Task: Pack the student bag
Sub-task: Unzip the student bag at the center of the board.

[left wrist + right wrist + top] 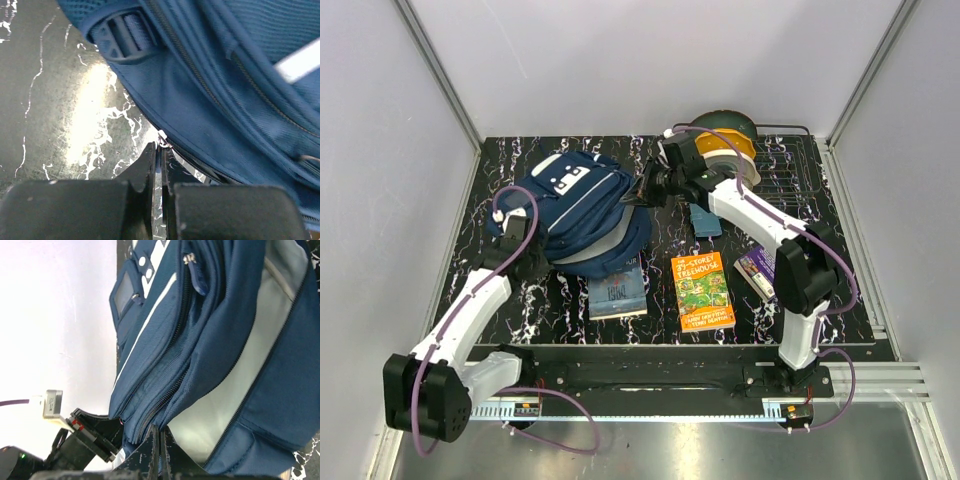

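While the left gripper [159,149] sits nearest, its fingers are pressed together on a small silver zip tab [162,135] at the low edge of the student bag [575,205]. Right of those fingers lie a grey-blue book [617,290] and an orange Treehouse book [702,290]. Farther back, the right gripper [160,432] pinches the bag's zip edge tight. The bag spreads out to its left.

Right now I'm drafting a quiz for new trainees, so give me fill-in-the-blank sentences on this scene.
The backpack is mostly dark ___. The orange book lies on the ___, outside the backpack. Of the left gripper and right gripper, ___ pinch the backpack.
Missing words: blue; table; both.
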`<state>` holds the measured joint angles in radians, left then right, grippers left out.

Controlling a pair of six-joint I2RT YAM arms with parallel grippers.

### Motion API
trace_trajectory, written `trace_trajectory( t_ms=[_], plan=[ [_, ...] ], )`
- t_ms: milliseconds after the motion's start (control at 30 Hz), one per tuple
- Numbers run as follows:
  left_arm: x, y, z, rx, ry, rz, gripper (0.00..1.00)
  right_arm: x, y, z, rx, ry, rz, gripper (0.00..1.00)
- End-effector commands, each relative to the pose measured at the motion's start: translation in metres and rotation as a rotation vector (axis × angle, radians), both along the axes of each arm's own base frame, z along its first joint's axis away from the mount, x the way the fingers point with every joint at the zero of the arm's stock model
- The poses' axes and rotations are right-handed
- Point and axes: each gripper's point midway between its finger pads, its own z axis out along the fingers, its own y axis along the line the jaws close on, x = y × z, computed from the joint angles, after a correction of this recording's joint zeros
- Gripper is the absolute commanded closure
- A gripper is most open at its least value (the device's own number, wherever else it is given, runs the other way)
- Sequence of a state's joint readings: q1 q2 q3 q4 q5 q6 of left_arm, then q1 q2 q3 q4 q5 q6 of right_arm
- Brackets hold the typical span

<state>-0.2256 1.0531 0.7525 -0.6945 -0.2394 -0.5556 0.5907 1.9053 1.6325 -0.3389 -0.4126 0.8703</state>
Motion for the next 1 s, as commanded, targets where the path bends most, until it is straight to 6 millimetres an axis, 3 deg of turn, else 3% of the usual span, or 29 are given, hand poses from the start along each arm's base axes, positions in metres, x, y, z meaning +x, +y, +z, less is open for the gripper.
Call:
trace_trajectory(
  t_ms=[0,300,600,967],
  plan=[
    [0.011,0.025,0.01,0.002,-0.082,0.121,1.0,0.002,-0.005,0.08,0.122,-0.165,0.012,1.0],
    [0.02,0.03,-0.008,-0.083,-0.081,0.154,1.0,-0.008,-0.001,0.085,0.186,-0.144,0.031,1.0],
    [0.029,0.044,0.0,-0.1,-0.083,0.184,1.0,-0.019,0.004,0.087,0.206,-0.147,0.04,1.0],
    [0.038,0.04,0.008,-0.18,-0.102,0.122,1.0,-0.025,0.004,0.093,0.219,-0.151,0.053,1.0]
  ],
)
